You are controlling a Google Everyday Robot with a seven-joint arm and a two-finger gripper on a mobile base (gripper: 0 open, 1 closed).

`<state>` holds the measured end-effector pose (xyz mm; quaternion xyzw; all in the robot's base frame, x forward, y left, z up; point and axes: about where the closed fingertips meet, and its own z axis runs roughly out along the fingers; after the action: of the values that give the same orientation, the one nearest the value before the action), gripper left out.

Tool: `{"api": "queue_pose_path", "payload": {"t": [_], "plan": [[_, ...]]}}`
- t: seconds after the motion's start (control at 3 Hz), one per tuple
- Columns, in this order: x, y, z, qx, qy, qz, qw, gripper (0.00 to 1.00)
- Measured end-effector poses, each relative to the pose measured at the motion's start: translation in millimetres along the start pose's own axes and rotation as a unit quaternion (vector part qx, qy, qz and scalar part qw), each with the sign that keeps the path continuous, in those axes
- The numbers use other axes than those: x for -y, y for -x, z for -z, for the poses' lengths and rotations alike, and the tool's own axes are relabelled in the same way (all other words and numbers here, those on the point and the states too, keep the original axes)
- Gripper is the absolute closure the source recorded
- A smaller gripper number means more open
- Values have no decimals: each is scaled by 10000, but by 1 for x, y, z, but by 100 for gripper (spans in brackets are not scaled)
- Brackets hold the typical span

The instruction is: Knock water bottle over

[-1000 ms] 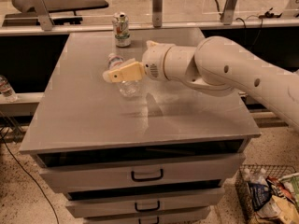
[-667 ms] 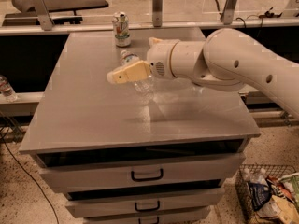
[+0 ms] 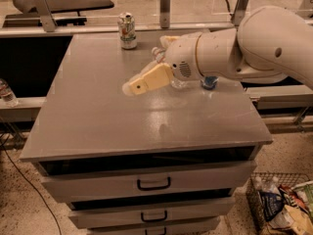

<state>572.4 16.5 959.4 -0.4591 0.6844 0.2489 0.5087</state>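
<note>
The water bottle [image 3: 157,53] is on the grey cabinet top [image 3: 98,111], right of centre. Only its white cap end and a bit of clear plastic under the wrist [image 3: 179,84] show. It lies on its side, and the rest is hidden behind the white wrist. My gripper [image 3: 134,86], cream coloured, reaches left and down from the wrist, just in front and to the left of the bottle, well above the top. A small blue piece [image 3: 210,82] shows under the arm; I cannot tell what it is.
A drink can [image 3: 128,31] stands upright at the back edge. A small clear bottle with a dark label [image 3: 6,93] stands on a ledge at far left. Drawers with handles [image 3: 153,183] lie below. A wire basket of rubbish [image 3: 279,199] sits on the floor at lower right.
My arm and gripper have swept to the right across the top. The bottle's cap has shifted right with them, and the bottle is now mostly hidden behind the wrist.
</note>
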Motion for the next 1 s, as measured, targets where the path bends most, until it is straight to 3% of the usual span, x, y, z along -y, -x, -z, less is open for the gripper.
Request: {"api": "queue_pose_path", "payload": {"t": [0.67, 1.0], "plan": [[-15, -1, 95, -475, -142, 239, 9985, 0], [-15, -1, 95, -475, -141, 242, 9985, 0]]}}
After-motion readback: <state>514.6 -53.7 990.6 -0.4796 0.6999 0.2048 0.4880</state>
